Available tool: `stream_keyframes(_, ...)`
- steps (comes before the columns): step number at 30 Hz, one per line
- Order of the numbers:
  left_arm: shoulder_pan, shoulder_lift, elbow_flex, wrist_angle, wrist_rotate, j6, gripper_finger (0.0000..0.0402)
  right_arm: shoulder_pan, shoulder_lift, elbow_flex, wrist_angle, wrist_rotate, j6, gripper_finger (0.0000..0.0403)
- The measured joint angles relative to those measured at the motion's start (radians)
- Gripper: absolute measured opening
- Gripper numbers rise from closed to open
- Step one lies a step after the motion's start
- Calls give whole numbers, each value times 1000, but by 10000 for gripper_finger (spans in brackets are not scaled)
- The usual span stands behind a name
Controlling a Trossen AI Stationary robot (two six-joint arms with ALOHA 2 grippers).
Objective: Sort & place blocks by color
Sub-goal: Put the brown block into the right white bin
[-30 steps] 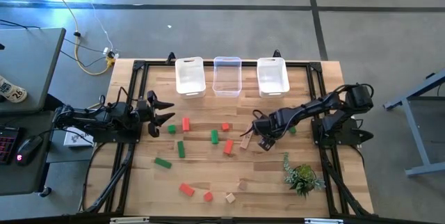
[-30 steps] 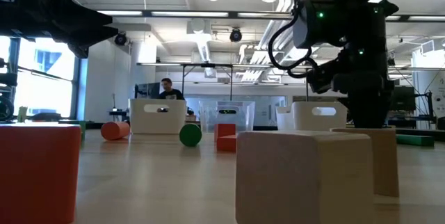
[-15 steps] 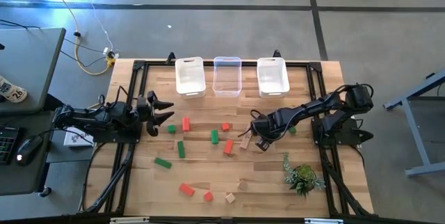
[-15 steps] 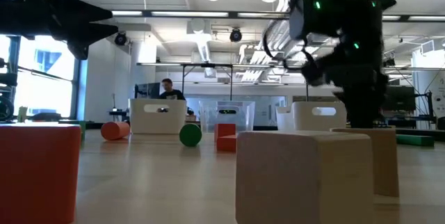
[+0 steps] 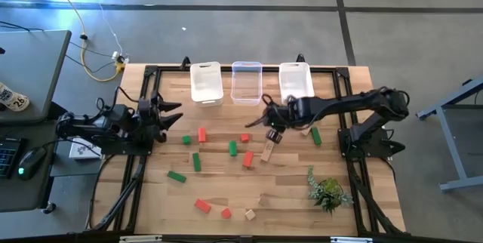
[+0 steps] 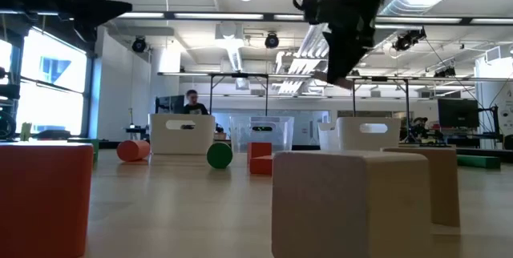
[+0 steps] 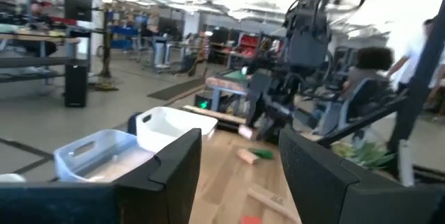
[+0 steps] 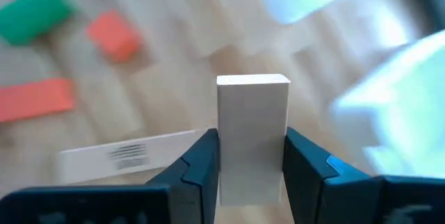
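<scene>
Wooden tabletop (image 5: 219,190), three bins along the far edge, and blocks scattered across the middle! The right gripper (image 5: 270,118) has swung away from the spot where it was working a second ago, right of centre, and now hangs above the table just in front of the clear bin (image 5: 247,83). Its fingers (image 8: 198,165) have closed in since then, clamped on both sides of a tan block (image 8: 252,137) that stands up between them. So the pick looks done and the carry is on. From table height that arm is now well up, clear of the surface.

Waiting on the table: a long tan bar (image 5: 266,152) just near of the gripper, a green block (image 5: 315,135) to its right, red block (image 5: 245,138) and green block (image 5: 233,148) to its left, more red and green pieces further left and nearer. By my reckoning most of the sorting lies ahead.

Over on the left edge, the left gripper (image 5: 170,115) sits with its fingers apart, holding nothing; it has drawn back a little. Which bin gets the tan block? One of the three, I'd judge; I can't tell which.
</scene>
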State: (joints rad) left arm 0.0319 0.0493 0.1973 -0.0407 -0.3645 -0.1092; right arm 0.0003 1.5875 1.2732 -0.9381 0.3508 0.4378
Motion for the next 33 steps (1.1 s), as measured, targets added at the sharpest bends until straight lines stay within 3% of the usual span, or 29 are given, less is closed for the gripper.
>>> stream_keyframes(8, 0, 162, 120, -128, -74, 29, 184, -123, 0, 123, -93, 236, -147, 102)
stream_keyframes(13, 0, 285, 199, -220, -97, 38, 184, -258, 0, 134, -131, 283, -154, 103)
stream_keyframes(19, 0, 427, 284, -300, -88, -18, 184, -426, 0, 118, -139, 216, -151, 103)
stream_keyframes(24, 0, 532, 352, -420, -82, -49, 184, -533, 1, 58, -93, 91, -168, 103)
stream_keyframes(33, 0, 652, 396, -549, 51, -134, 184, -590, 2, -99, 57, -78, -185, 103)
